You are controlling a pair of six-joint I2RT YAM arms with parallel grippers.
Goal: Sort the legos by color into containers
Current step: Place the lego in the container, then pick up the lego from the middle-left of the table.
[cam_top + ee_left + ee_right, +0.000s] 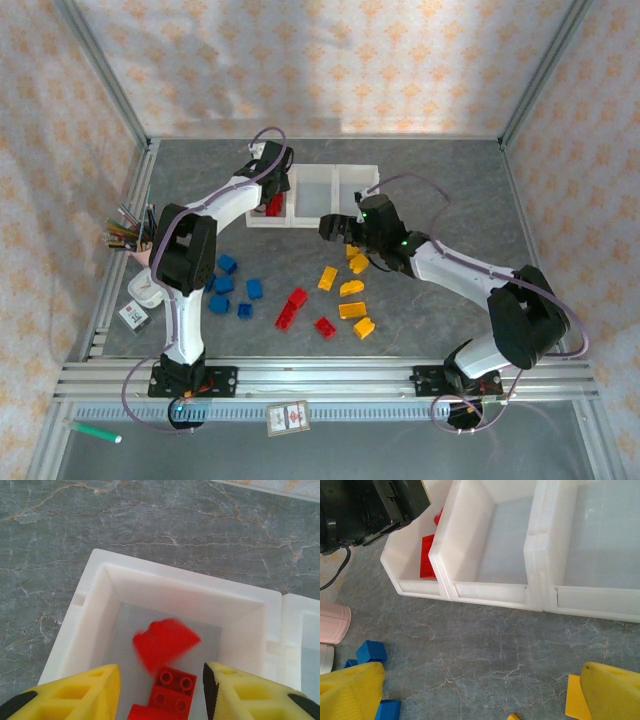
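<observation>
Since the left gripper (159,682) has its jaws apart over the left bin (92,585), the blurry red brick (165,642) looks loose inside it, above 2 more red ones. Best to lift straight up so nothing bumps the wall. The right gripper (480,680) is wide apart and holds nothing, near the yellow bricks (352,290), which could go next.

The left arm (215,205) and right arm (450,268) wore white shells between black joint housings, each with a thin lilac cable (265,135) looping back from the wrist. The left gripper (162,680) and right gripper (480,680) ended in chunky yellow fingers (75,695), the left pair moulded with recessed pockets. A green light (403,240) glowed behind the right gripper.
</observation>
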